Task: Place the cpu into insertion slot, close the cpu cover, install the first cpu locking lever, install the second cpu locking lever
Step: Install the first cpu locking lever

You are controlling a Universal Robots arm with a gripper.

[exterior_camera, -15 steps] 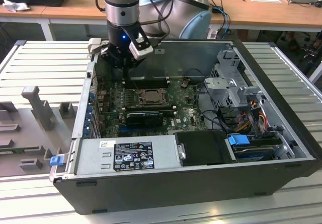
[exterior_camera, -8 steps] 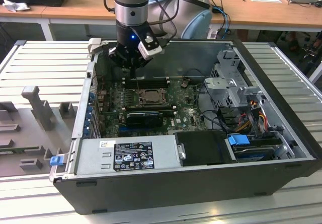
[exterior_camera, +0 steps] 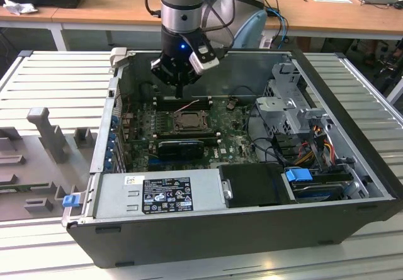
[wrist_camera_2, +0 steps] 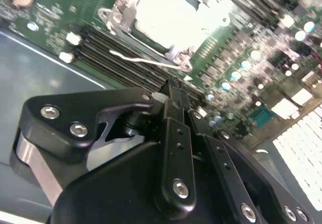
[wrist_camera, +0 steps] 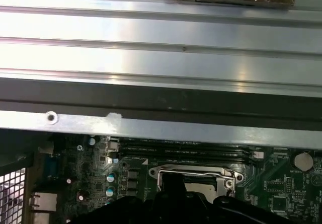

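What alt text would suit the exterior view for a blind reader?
A robot arm reaches down into an open computer case, its gripper above the green motherboard, close to the insertion slot. A grey power supply box sits along the case's near wall.

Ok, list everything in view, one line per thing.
computer case: one, black, open on the slatted metal table
circuit board: one, green, inside the case
chip: one, pale, in the socket at the board's centre
power supply: one, grey, case's near side
drive cage: one, silver, exterior view's right
clips: two, blue, one at the case's corner, one by the drives
desk: one, wooden, behind the case
gripper: one, black, shut, above the board beside the socket
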